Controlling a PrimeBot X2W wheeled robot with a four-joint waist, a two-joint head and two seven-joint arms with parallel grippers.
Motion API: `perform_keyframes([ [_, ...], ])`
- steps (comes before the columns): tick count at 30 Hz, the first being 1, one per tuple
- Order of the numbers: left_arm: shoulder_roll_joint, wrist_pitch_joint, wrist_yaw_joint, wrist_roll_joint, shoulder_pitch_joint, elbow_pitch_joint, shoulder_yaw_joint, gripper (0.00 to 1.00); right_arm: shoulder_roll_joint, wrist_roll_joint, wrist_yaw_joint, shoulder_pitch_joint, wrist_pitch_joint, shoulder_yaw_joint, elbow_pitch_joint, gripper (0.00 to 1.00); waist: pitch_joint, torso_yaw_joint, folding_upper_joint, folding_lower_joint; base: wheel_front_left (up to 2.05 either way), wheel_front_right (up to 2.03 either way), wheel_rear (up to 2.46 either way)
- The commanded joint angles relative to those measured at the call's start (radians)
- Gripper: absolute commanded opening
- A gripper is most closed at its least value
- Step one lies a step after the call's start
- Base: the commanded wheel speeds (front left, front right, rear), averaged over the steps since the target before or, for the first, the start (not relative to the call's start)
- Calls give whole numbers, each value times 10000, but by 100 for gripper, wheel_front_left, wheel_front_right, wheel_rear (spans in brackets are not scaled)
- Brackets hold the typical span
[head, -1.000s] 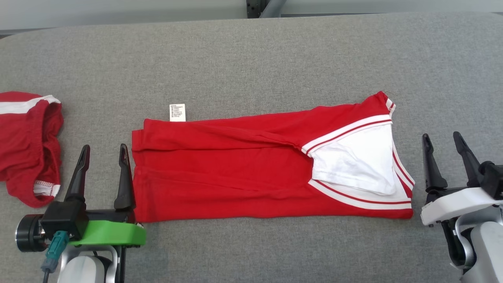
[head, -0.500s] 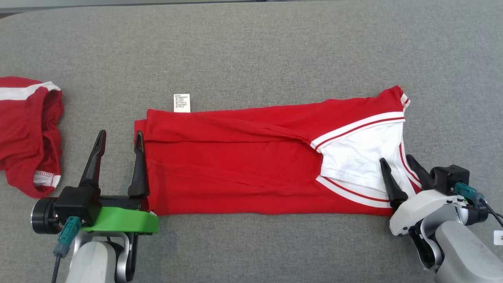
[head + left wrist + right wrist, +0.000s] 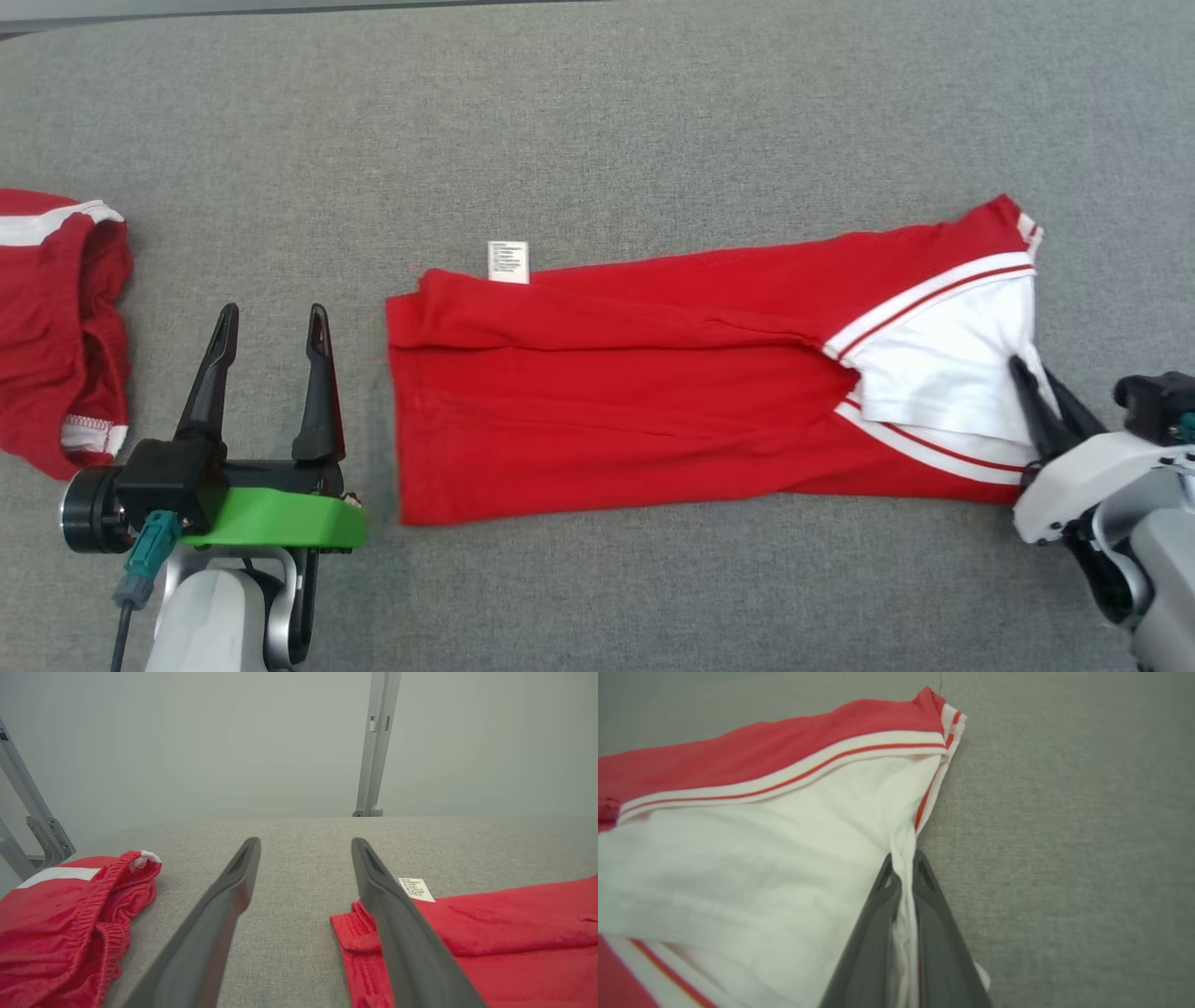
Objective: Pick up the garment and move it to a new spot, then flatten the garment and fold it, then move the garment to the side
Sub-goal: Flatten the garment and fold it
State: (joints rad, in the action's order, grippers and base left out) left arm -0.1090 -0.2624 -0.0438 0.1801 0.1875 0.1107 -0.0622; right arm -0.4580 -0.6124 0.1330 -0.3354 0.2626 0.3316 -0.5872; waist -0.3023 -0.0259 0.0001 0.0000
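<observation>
Our right gripper [image 3: 1032, 371] pinches the folded red-and-white cloth garment [image 3: 635, 401]; our left gripper [image 3: 271, 317] gapes empty. We should drag low, slowly.

Left end effector [image 3: 306, 845] fingers spread over grey table [image 3: 292, 952]; red garment [image 3: 504, 924] right, crumpled red cloth [image 3: 56, 924] left.

Likely a robot lab: grey fabric-covered table [image 3: 597, 112], bare pale wall [image 3: 187, 742] behind, metal frame post [image 3: 376, 742] at one o'clock, struts [image 3: 28, 812] at nine.
</observation>
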Motion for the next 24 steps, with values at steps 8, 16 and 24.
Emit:
perform_keyframes([
  [8,50,-22,-158,-208,64,1,125,100,-816,509,-31,426,31,-1010,391,0,31,173,-1,0,0,0,0],
  [16,93,-22,-241,-278,-56,28,236,100,-592,1627,-31,190,-33,-507,3080,0,172,344,-1,0,0,0,0],
  [24,173,-22,-339,-301,72,63,195,100,1252,2453,-27,-224,-1678,621,6079,0,278,322,-1,0,0,0,0],
])
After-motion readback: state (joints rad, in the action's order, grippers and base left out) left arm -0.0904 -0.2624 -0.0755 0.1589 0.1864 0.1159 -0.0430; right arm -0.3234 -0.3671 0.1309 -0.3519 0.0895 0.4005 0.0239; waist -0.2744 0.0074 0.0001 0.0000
